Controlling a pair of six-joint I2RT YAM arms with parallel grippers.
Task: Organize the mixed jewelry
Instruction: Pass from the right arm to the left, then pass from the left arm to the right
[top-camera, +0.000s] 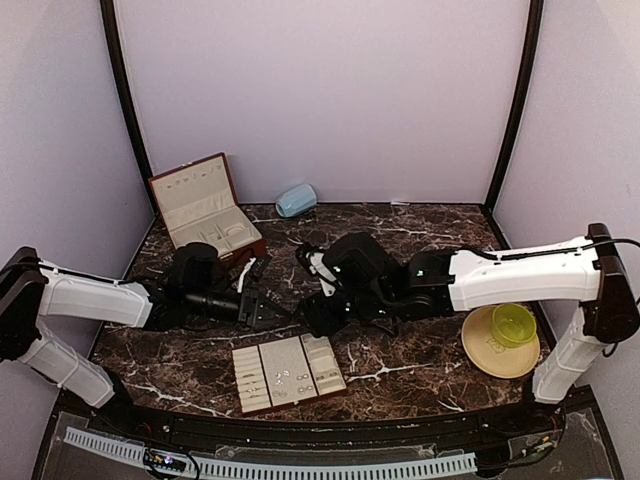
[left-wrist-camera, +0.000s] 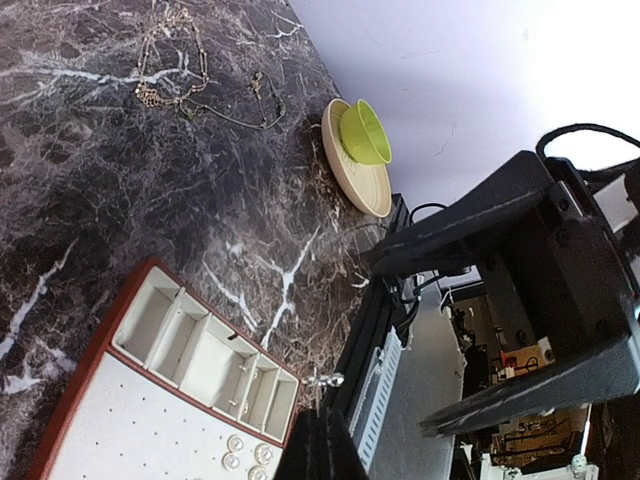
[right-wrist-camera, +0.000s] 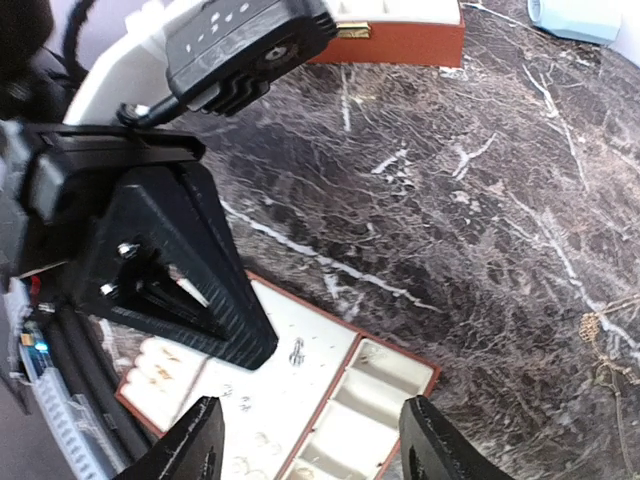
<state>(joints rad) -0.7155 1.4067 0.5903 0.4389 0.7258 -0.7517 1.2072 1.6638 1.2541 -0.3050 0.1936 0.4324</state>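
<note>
A dark marbled bench (top-camera: 420, 225) is enclosed by lilac walls (top-camera: 320, 90). A cream-lined tray (top-camera: 288, 372) is set near the front edge, with the mixed jewelry (top-camera: 278, 377) scattered on its middle panel. An open red-brown box (top-camera: 205, 210) is seen toward the back left corner, a blue case (top-camera: 295, 200) at the back edge, and a plate (top-camera: 490, 350) with a green cup (top-camera: 513, 323) near the right edge. Thin chains (left-wrist-camera: 175, 70) are strewn over the bare marble. The left pincer (left-wrist-camera: 320, 455) is pressed together on a tiny silvery piece (left-wrist-camera: 322, 379); the right pincer (right-wrist-camera: 310, 445) is spread above the tray.

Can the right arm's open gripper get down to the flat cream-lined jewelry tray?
Probably yes. The right gripper hangs open just above the cream-lined tray, with nothing between; only the left gripper crowds beside it.
</note>
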